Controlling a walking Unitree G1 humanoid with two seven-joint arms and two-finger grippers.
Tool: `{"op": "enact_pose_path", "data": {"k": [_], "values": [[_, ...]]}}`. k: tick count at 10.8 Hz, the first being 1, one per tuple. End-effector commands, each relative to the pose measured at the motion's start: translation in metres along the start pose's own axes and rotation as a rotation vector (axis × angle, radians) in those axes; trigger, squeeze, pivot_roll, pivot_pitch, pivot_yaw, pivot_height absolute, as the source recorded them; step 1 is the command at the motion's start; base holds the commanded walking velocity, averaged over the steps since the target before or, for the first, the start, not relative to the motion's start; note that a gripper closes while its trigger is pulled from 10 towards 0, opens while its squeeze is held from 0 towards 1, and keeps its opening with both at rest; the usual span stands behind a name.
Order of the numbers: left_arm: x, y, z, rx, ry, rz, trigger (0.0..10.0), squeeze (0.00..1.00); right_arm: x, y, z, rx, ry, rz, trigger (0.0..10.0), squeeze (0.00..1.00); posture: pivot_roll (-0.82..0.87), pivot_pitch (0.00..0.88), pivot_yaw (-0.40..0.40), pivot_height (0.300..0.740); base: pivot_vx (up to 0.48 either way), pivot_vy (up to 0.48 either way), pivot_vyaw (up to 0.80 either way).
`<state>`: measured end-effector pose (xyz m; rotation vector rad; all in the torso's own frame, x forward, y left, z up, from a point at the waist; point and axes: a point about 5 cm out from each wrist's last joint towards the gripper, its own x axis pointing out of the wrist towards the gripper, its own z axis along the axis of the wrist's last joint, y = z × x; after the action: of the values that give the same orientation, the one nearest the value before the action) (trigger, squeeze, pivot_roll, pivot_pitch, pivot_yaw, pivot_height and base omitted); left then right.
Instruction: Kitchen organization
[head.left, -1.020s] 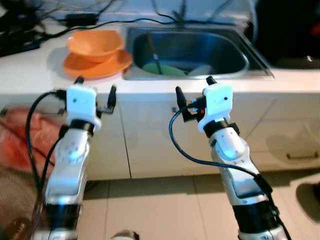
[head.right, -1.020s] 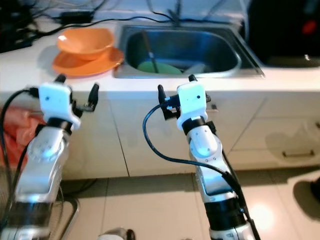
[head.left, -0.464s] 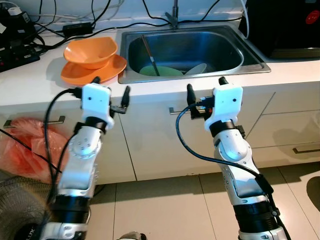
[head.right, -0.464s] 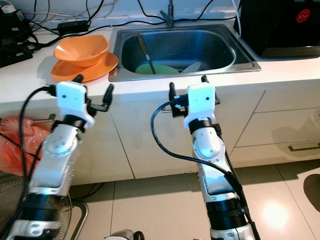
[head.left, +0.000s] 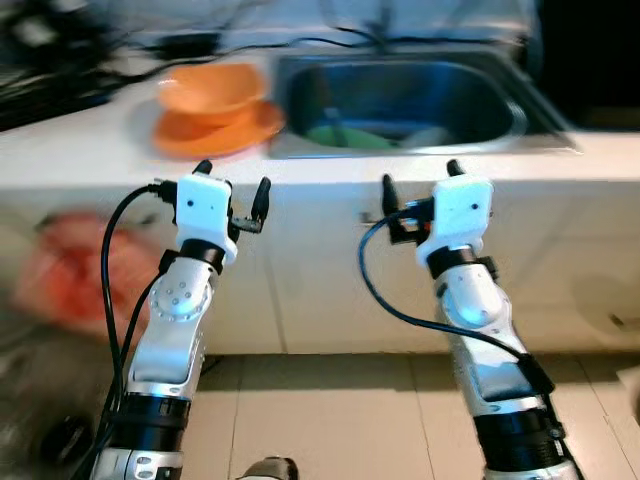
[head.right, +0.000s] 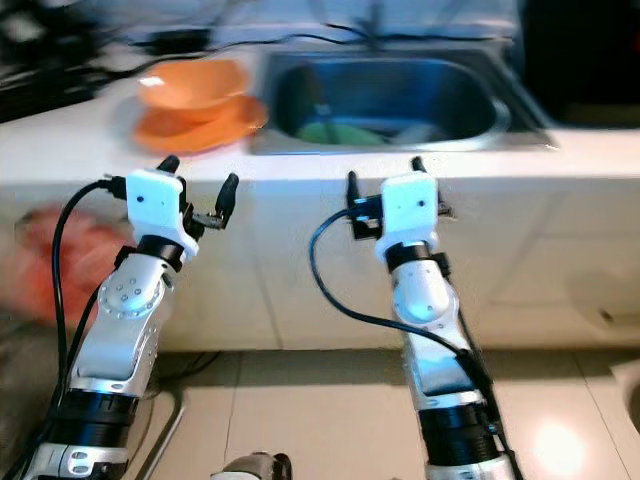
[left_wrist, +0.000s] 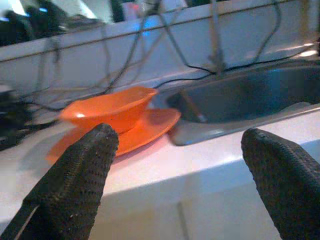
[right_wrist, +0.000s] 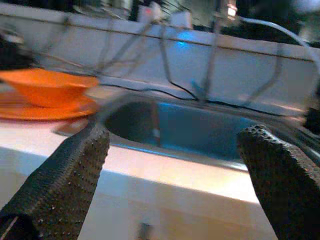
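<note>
We stand facing a white kitchen counter (head.left: 90, 160) with both arms raised in front of its front edge, not yet over it. Our left gripper (head.left: 232, 180) has its two black fingers spread wide and holds nothing; our right gripper (head.left: 418, 180) is likewise spread and empty. Both hang just short of the counter's front edge, above the white cabinet fronts (head.left: 300, 280).

The things to be tidied lie beyond. A shallow orange plastic bowl (head.left: 212, 87) sits on a flat orange plate (head.left: 220, 128) toward the left part of the counter, touching the plate and just beside the left rim of the stainless steel sink (head.left: 500, 125). Inside the basin lies a green dish (head.left: 345, 135) with a thin stick-like utensil (left_wrist: 192, 107) leaning in it; what the pale piece beside it is we cannot tell. Black cables (left_wrist: 170, 37) trail along the counter's back edge.

The head views are smeared, so we judge that we are in motion. The risks follow from that: reaching while unsteady could knock a finger against the counter edge, or push the bowl off its plate. A low approach might also catch the cables behind, dragging them into the sink.

We can read no brand, label or writing anywhere; everything is too blurred.
</note>
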<state>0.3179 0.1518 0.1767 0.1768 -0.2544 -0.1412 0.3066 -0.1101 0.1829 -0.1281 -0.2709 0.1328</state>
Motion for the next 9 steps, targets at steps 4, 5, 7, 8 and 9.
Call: {"op": "enact_pose_path", "data": {"k": [4,5,7,8,9], "values": [[0.006,0.007,0.012,-0.033,-0.035,0.005,10.0,0.0,0.007,-0.002,0.007,-0.01,-0.031,-0.011,10.0,0.0,0.1,0.037,0.064,0.74,0.0,0.0,0.35],[0.007,0.008,0.016,-0.047,-0.047,0.004,10.0,0.0,0.007,-0.003,0.009,-0.01,-0.038,-0.015,10.0,0.0,0.11,0.036,0.068,0.74,0.0,0.0,0.0],[0.008,0.007,0.02,-0.058,-0.06,-0.006,10.0,0.0,0.007,-0.002,0.009,-0.01,-0.042,-0.021,10.0,0.0,0.11,0.036,0.07,0.74,0.287,0.0,0.0],[0.008,0.007,0.019,-0.061,-0.056,-0.008,10.0,0.0,0.007,-0.002,0.008,-0.01,-0.04,-0.023,10.0,0.0,0.11,0.035,0.072,0.74,0.326,0.0,0.0],[0.008,0.006,0.019,-0.063,-0.054,-0.011,10.0,0.0,0.007,-0.002,0.008,-0.01,-0.04,-0.026,10.0,0.0,0.11,0.035,0.072,0.74,0.398,0.0,0.0]]}}
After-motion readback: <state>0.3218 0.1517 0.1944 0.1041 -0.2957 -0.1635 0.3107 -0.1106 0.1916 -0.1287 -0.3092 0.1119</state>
